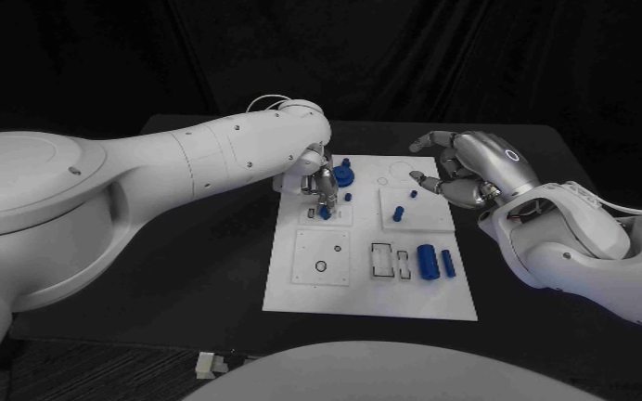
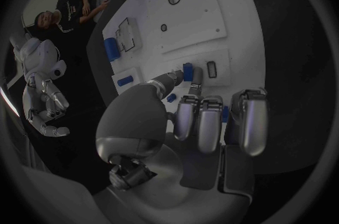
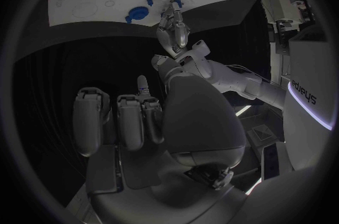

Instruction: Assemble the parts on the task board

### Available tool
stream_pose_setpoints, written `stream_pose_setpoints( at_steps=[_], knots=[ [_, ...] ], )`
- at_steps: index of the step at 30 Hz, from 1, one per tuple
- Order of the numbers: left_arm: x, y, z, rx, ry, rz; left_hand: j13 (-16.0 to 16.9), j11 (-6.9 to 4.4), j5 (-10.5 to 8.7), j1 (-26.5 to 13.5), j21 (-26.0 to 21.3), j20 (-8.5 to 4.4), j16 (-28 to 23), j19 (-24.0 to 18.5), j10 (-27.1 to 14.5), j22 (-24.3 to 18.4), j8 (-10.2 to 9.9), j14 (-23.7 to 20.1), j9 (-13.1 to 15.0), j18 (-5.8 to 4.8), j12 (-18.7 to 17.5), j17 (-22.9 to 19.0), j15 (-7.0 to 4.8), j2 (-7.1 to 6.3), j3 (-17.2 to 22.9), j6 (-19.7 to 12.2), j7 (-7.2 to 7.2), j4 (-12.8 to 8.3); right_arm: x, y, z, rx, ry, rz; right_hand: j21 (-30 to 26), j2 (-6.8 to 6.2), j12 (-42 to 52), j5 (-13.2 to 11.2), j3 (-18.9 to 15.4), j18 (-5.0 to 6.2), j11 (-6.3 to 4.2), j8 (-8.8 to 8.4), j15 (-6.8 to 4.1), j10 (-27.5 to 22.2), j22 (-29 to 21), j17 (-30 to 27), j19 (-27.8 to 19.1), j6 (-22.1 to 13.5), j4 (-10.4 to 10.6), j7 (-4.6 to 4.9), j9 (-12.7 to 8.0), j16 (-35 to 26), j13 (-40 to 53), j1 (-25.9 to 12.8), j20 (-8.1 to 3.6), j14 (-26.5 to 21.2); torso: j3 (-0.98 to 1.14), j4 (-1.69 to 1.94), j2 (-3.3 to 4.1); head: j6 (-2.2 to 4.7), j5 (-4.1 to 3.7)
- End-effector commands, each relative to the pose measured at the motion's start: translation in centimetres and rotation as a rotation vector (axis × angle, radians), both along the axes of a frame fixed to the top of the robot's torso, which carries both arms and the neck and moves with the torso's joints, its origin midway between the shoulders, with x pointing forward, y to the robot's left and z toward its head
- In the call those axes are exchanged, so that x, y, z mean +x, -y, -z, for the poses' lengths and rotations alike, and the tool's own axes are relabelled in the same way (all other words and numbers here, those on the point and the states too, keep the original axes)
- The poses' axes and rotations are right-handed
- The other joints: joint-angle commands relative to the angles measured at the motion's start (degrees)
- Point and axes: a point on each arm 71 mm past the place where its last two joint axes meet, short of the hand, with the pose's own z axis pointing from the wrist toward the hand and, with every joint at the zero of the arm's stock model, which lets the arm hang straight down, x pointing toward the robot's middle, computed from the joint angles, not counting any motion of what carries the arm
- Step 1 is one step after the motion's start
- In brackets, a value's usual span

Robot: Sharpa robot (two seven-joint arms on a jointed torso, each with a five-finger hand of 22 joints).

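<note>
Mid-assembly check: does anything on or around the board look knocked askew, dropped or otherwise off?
Nothing stands out. The task board lies flat on the table, blue parts on it. The left hand pinches a small blue part over the board; the right hand hangs beside it, fingers curled, holding nothing.

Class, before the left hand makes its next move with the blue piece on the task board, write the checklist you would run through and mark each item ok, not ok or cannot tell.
1. Left hand holds a small blue part between thumb and a finger: ok.
2. The part is seated in its hole in the task board: cannot tell; the fingers hide its lower end.
3. Right hand is off the board, at its far right corner, holding nothing: ok.
4. The blue gear piece beside the left hand stands apart from the fingers: cannot tell.
5. The large blue cylinder lies in its place on the board's near right: ok.
</note>
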Motion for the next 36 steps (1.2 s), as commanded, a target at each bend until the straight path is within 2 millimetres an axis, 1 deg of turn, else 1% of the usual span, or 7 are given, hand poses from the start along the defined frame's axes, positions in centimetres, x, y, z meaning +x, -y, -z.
stream_pose_setpoints(
  at_steps=[1, 7, 19, 22, 27, 29, 36],
  knots=[
    [-0.19, -0.25, 0.37, 0.043, -0.010, -0.021, 6.9, -0.07, -1.30, -1.0, -0.4, -0.08, 0.2, -0.2, 0.4, 12.0, -0.5, 5.9, 0.1, 1.00, -0.4, 15.1, -0.14, 0.13, -0.8, 1.9, -1.77, 0.5, -0.03, -0.04, 0.11, -0.006, -0.005, -0.003, -0.2, -0.16, -0.4, 0.4, 0.2, 0.45, -0.31, 0.29, -0.46, 4.9, 11.9, 8.6, 1.5, -0.1, 0.1, 0.02, -0.1, -0.3, 13.5, 0.5, -0.36, 4.6, -0.01, 0.00, 0.03, -0.01, -0.07],
    [-0.21, -0.18, 0.39, 0.039, -0.008, -0.022, 6.9, -0.04, -4.72, -2.6, -0.6, -0.07, 0.2, -0.3, 0.4, 12.0, -1.3, 5.9, 0.2, 1.03, -0.5, 15.1, -0.11, 0.42, -2.3, 2.3, -1.77, 2.1, -0.01, -0.09, 0.13, -0.007, -0.005, -0.004, -0.2, -0.16, -0.5, 0.4, 0.2, 0.45, -0.31, 0.29, -0.46, 4.8, 11.9, 8.6, 1.5, -0.1, 0.1, 0.02, -0.1, -0.3, 13.4, 0.5, -0.36, 4.6, 0.00, -0.01, 0.00, -0.01, 0.03],
    [-0.16, -0.26, 0.42, 0.034, -0.004, -0.027, 6.9, -0.17, -3.78, -2.8, -0.7, -0.10, 0.2, -0.3, 0.4, 12.0, -1.5, 5.9, 0.4, 1.04, -0.5, 15.1, -0.17, 0.47, -3.3, 3.2, -2.01, 2.6, 0.07, 0.00, 0.19, -0.009, -0.005, -0.001, -0.2, -0.16, -0.6, 0.4, 0.2, 0.45, -0.31, 0.30, -0.47, 4.7, 11.9, 8.6, 1.5, -0.1, 0.1, 0.01, -0.1, -0.3, 13.3, 0.5, -0.36, 4.6, 0.00, 0.01, 0.00, -0.01, 0.00],
    [-0.17, -0.24, 0.42, 0.033, -0.004, -0.026, 6.9, -0.54, -3.09, -2.1, -0.7, -0.28, 0.2, -0.2, 0.4, 12.0, -0.8, 5.9, 1.4, 1.05, -0.6, 15.1, -0.43, 0.43, -3.7, 4.2, -2.48, 2.1, 0.09, 0.02, 0.21, -0.010, -0.005, -0.001, -0.3, -0.15, -0.7, 0.4, 0.2, 0.46, -0.31, 0.30, -0.47, 4.6, 11.9, 8.6, 1.5, -0.1, 0.1, 0.01, -0.1, -0.3, 13.2, 0.5, -0.37, 4.6, 0.00, -0.01, -0.03, -0.01, -0.01],
    [-0.19, -0.22, 0.43, 0.033, -0.007, -0.023, 7.1, -1.37, 0.96, 0.6, -0.6, -1.03, 0.2, 0.0, 0.6, 12.1, 2.4, 5.9, 6.0, 1.02, -0.6, 15.1, -1.19, -0.06, -3.4, 4.8, -3.43, -0.6, 0.10, 0.05, 0.22, -0.010, -0.006, 0.000, -0.3, -0.15, -0.7, 0.4, 0.2, 0.46, -0.31, 0.30, -0.47, 4.6, 11.9, 8.6, 1.5, -0.1, 0.1, 0.01, -0.1, -0.3, 13.2, 0.5, -0.37, 4.6, -0.02, -0.01, 0.01, -0.01, -0.01],
    [-0.19, -0.23, 0.44, 0.033, -0.007, -0.023, 7.1, -1.50, 1.78, 1.6, -0.5, -1.20, 0.2, 0.1, 0.6, 12.1, 3.2, 5.9, 7.6, 0.97, -0.6, 15.1, -1.34, -0.33, -2.4, 4.1, -3.48, -2.0, 0.11, 0.08, 0.23, -0.011, -0.006, 0.001, -0.3, -0.15, -0.7, 0.4, 0.2, 0.46, -0.31, 0.30, -0.47, 4.6, 11.9, 8.6, 1.5, -0.1, 0.1, 0.01, -0.1, -0.3, 13.2, 0.5, -0.37, 4.6, -0.01, -0.01, 0.02, -0.01, -0.05],
    [-0.16, -0.33, 0.44, 0.028, -0.003, -0.028, 7.6, -1.59, 3.06, 2.1, -0.2, -1.37, 0.2, 0.4, 1.1, 12.2, 4.8, 5.9, 10.7, 0.88, -0.2, 15.1, -1.48, -1.06, 0.0, 3.4, -3.43, -4.1, 0.17, 0.15, 0.27, -0.014, -0.008, 0.004, -0.4, -0.15, -0.7, 0.4, 0.2, 0.49, -0.32, 0.32, -0.48, 4.6, 11.9, 8.4, 1.5, -0.1, 0.1, 0.01, -0.2, -0.4, 13.1, 0.6, -0.38, 4.6, -0.01, -0.01, -0.01, -0.01, 0.10]
  ],
)
